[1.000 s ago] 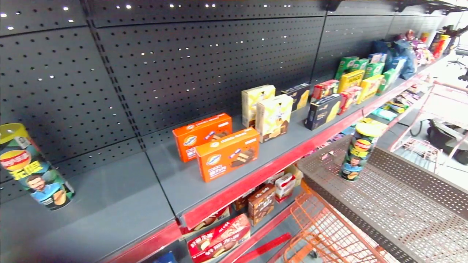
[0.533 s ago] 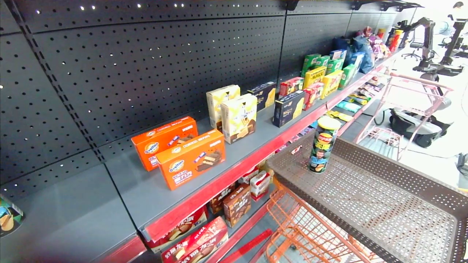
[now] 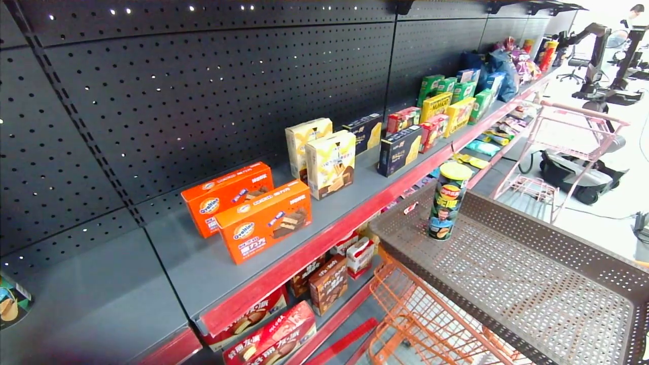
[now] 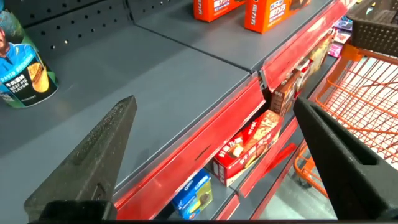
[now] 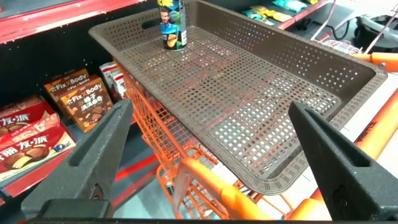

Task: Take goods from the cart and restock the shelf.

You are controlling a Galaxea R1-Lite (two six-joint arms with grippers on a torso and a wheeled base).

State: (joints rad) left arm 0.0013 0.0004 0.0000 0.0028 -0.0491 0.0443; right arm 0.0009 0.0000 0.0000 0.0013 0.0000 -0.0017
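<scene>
Chip canister, the one already on the shelf, stands upright beyond the tips of the left arm's fingers, well apart from them and off to one finger's side. Those fingers are spread wide with nothing between them. Over the last second the whole head view has swung toward the robot's right, so this canister has slid from well inside the picture to its very margin. That is the camera turning, not the canister moving; the orange wafer boxes keep their places on the shelf. In the last half second the picture has hardly shifted at all, so the look seems to have settled. It now takes in the cart and its brown perforated tray. There the second chip canister stands upright at the far end. The right arm's fingers are likewise wide apart and empty. The tray lies ahead of and below them, and the canister stands well beyond their tips, nearer the line of one finger than centred in the gap. This reads as one canister placed and attention turned to the next. The right arm would need to travel forward and centre the canister between its fingers before closing.
</scene>
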